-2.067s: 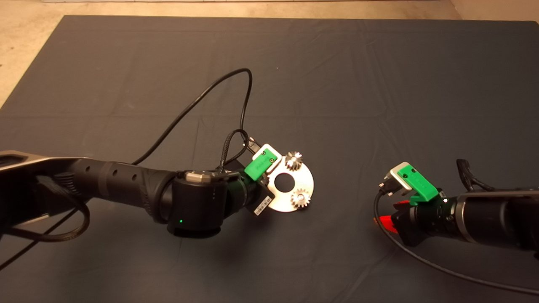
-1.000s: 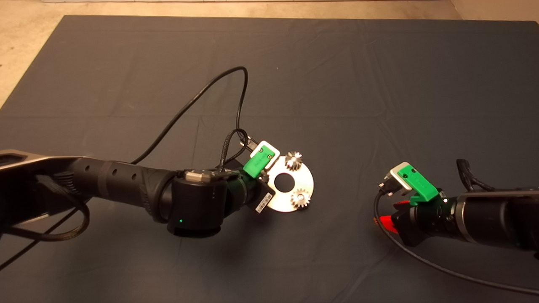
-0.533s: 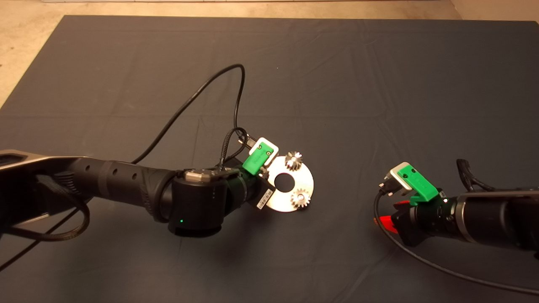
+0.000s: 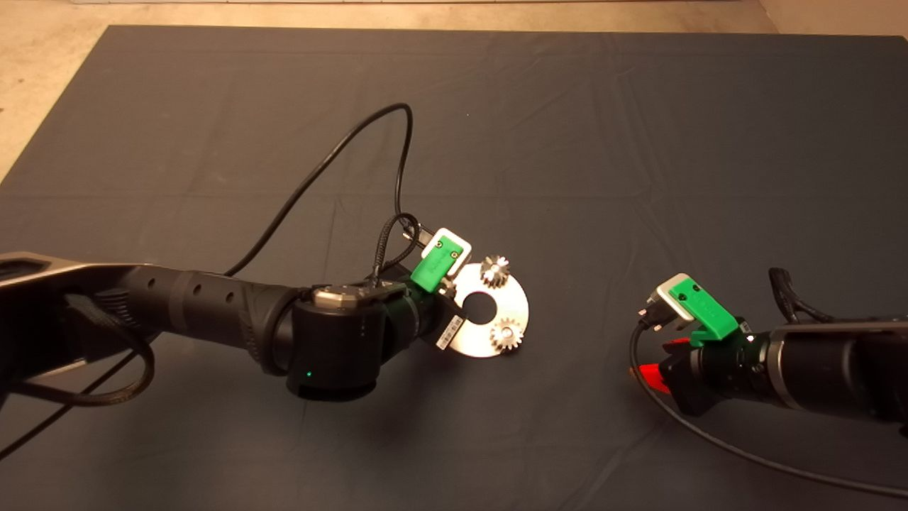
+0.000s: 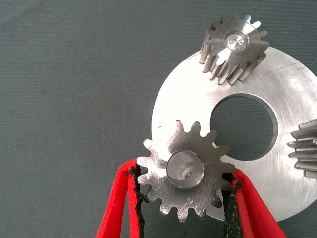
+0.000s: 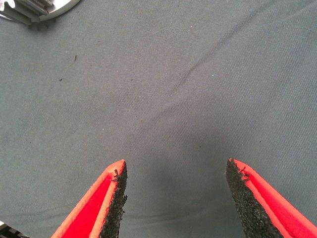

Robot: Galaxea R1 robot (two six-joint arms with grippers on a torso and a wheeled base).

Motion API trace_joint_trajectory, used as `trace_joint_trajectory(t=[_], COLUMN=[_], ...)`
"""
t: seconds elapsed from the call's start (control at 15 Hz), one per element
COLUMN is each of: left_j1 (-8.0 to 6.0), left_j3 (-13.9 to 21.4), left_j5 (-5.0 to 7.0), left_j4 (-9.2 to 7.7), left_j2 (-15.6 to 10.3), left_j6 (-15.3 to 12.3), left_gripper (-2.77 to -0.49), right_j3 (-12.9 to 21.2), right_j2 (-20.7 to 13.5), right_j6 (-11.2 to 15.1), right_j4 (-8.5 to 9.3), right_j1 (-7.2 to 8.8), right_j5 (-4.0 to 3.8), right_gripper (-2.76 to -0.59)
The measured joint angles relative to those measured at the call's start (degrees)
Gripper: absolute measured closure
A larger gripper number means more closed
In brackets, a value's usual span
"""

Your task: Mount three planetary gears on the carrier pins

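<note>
Planetary gears (image 5: 234, 47): two are sitting on the disc (image 5: 285, 119). The left claw (image 5: 184, 198) is gripping the third gear (image 5: 185, 174), its bore lying over the last pin. The right claw (image 6: 173, 196) is waiting open near the bench's right edge.

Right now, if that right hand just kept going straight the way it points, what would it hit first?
Probably just the mat. The open right hand points across bare cloth; the disc sits off to one side, though depth is hard to judge.
</note>
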Motion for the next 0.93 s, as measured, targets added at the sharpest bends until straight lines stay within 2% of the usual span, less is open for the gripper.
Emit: trace_joint_trajectory(t=[0.07,0.2,0.27,0.53,0.93], left_j1=[0.34,2.18,2.51,3.19,3.33], left_j3=[0.0,0.0,0.1,0.1,0.1], left_j5=[-0.01,-0.13,-0.13,-0.02,-0.04], left_j4=[0.27,0.56,1.35,2.57,2.93], left_j2=[0.0,0.0,0.0,0.0,0.0], left_j6=[0.0,0.0,-0.1,-0.2,-0.2], left_gripper=[-0.70,-0.69,-0.69,-0.69,-0.69], right_j3=[0.0,0.0,0.0,0.0,0.0], right_j2=[0.0,0.0,0.0,0.0,-0.1], right_j6=[0.0,0.0,0.0,-0.2,-0.3], right_j4=[0.00,0.00,0.00,0.00,0.00], right_j1=[0.00,-0.01,0.00,0.00,0.00], right_j5=[0.00,-0.02,0.00,-0.05,-0.02], right_gripper=[-1.47,-1.47,-1.47,-1.47,-1.47])
